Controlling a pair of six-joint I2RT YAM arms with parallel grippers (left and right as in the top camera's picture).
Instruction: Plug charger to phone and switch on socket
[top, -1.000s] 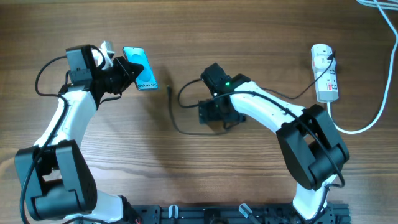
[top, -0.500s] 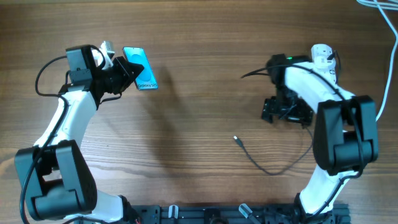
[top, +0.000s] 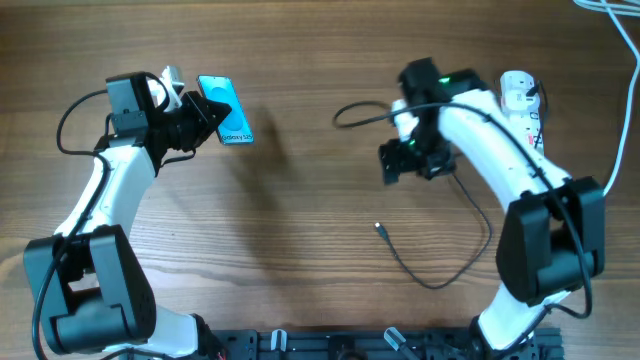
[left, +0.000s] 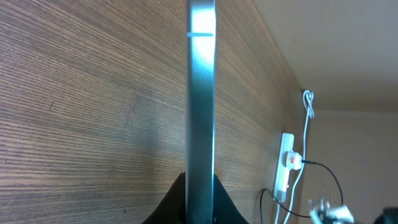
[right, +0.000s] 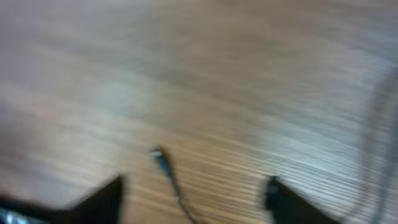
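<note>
My left gripper (top: 205, 118) is shut on the phone (top: 228, 115) and holds it on edge above the table at the far left. In the left wrist view the phone (left: 201, 93) shows edge-on between my fingers (left: 201, 208). The charger lies loose on the table, with its connector tip (top: 380, 228) at the centre right and its thin black cable looping back toward the socket (top: 522, 115). My right gripper (top: 400, 162) is open and empty above the table, up and right of the tip. The blurred right wrist view shows the tip (right: 159, 154) on the wood beyond my spread fingers (right: 193, 199).
The socket's thick white cord (top: 600, 195) curves along the right edge of the table. The socket also shows far off in the left wrist view (left: 287, 168). A black arm cable (top: 350, 110) loops left of my right wrist.
My right arm swung from the table's middle over to the socket, then back left. The charger tip went from beside the phone to the centre right. The left arm held still.
</note>
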